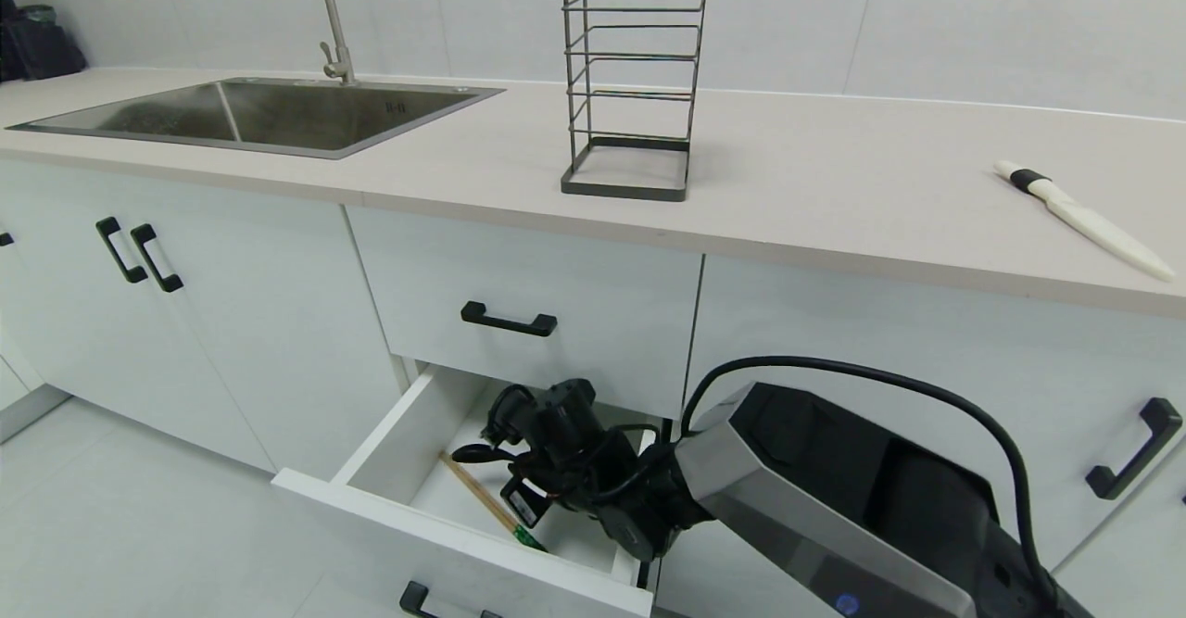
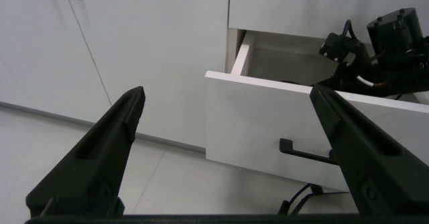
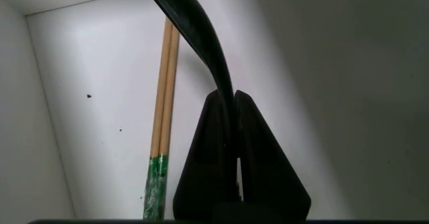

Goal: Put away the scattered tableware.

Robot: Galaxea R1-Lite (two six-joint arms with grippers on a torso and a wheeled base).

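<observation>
In the head view, your right gripper (image 1: 542, 456) is low inside the open drawer (image 1: 394, 433). It carries the black spoon (image 1: 474, 453) over the wooden chopsticks (image 1: 488, 501). A white knife (image 1: 1079, 218) lies on the countertop (image 1: 834, 182), not yet put away.

In the left wrist view, the left gripper (image 2: 228, 96) hangs released, facing the drawer front.

In the right wrist view, the right gripper is clenched on the black spoon (image 3: 194, 29), just beside the chopsticks. I think you should lower it flat beside them and only then release it.
</observation>
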